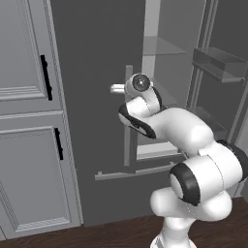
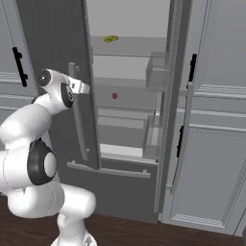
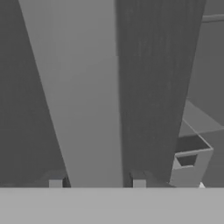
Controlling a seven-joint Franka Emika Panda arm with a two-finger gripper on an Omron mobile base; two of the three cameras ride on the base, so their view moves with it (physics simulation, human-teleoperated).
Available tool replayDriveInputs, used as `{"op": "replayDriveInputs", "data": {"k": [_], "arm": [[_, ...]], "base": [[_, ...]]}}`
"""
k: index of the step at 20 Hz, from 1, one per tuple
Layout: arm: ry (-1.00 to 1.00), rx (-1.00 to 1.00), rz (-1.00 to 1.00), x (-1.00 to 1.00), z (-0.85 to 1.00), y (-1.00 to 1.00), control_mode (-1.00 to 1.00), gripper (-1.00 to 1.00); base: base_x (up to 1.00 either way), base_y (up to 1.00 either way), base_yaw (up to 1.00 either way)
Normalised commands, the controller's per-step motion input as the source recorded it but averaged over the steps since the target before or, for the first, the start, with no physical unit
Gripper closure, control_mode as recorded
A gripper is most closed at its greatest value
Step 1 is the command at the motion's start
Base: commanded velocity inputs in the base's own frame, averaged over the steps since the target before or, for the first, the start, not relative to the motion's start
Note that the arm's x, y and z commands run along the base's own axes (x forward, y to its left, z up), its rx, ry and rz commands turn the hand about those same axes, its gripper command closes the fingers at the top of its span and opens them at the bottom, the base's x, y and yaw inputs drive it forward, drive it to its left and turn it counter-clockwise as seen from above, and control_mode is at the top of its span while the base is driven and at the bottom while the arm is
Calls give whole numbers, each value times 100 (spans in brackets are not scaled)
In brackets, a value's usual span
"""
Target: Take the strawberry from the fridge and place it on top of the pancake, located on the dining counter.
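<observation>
The fridge (image 2: 129, 62) stands with both dark grey doors ajar, so its pale interior and glass shelves show. The strawberry (image 2: 114, 96), a tiny red fruit, sits on a middle shelf. My gripper (image 2: 82, 88) is at the left door's long light grey handle (image 2: 81, 134), well left of the strawberry. In the hand view the handle (image 3: 78, 87) runs up between my gripper (image 3: 97, 183) fingertips, which close on it from both sides. From the left base view the gripper (image 1: 116, 88) reaches past the door edge at the handle (image 1: 128, 140). The pancake and the dining counter are out of view.
A small yellow-green item (image 2: 111, 39) lies on the upper shelf. The right door (image 2: 158, 72) carries bins on its inner side. Below is the bottom drawer with its horizontal bar (image 2: 108, 169). Light grey panelled cabinets (image 1: 24, 145) (image 2: 216, 144) flank the fridge.
</observation>
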Motion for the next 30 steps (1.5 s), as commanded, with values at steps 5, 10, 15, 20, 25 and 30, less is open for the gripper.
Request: {"op": "replayDriveInputs", "data": {"k": [5, 10, 15, 20, 25, 30], "arm": [[0, -3, -27, -39, 7, 96, -100, 100], [3, -5, -27, -10, 0, 86, -100, -100], [-8, 3, -16, -88, -4, 4, -100, -100], [-17, 9, -2, -90, 10, 0, -100, -100], [-8, 12, 10, -53, 19, -17, -100, -100], [-2, 24, 24, -61, 0, -72, -100, -100]], "base": [[0, 0, 0], [0, 0, 0], [0, 0, 0], [0, 0, 0], [0, 0, 0], [0, 0, 0]]}}
